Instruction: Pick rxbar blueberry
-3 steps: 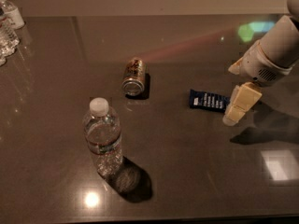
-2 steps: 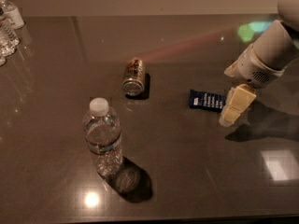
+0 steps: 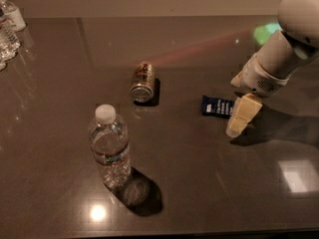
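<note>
The rxbar blueberry (image 3: 216,106) is a small flat bar in a dark navy-blue wrapper with white lettering. It lies flat on the dark table (image 3: 199,183), right of centre. My gripper (image 3: 239,119), cream-coloured on a white arm, hangs down from the upper right. It is at the bar's right end, hides that end and sits just above the table. A brown-and-silver can (image 3: 142,81) lies on its side to the left of the bar.
A clear water bottle with a white cap (image 3: 109,148) stands upright at front left. More water bottles (image 3: 9,26) stand at the far left edge. The white arm (image 3: 284,49) crosses the upper right corner.
My gripper has moved a little to the left, from just right of the bar to over its right end. The bar, can and bottle have not moved.
</note>
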{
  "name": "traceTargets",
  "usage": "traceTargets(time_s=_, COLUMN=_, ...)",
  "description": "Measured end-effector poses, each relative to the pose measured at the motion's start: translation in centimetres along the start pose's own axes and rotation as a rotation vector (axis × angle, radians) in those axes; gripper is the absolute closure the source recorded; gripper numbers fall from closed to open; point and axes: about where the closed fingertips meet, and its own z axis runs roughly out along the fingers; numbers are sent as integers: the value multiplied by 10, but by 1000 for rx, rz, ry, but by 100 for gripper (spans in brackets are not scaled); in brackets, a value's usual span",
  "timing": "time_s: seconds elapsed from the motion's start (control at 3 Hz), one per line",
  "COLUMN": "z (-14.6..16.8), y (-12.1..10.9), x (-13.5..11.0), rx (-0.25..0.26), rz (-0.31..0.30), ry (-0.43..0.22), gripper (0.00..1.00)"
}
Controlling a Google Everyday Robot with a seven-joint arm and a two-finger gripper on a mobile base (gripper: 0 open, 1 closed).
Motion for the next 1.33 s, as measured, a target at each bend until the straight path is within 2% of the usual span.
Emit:
traceTargets(time_s=0.33, z=4, y=1, x=-3, rx=-9, rz=0, ry=1, gripper=18)
traceTargets(time_s=1.33, z=0, y=4, x=-9, rx=-22, rz=-2, ry=-35, gripper=88)
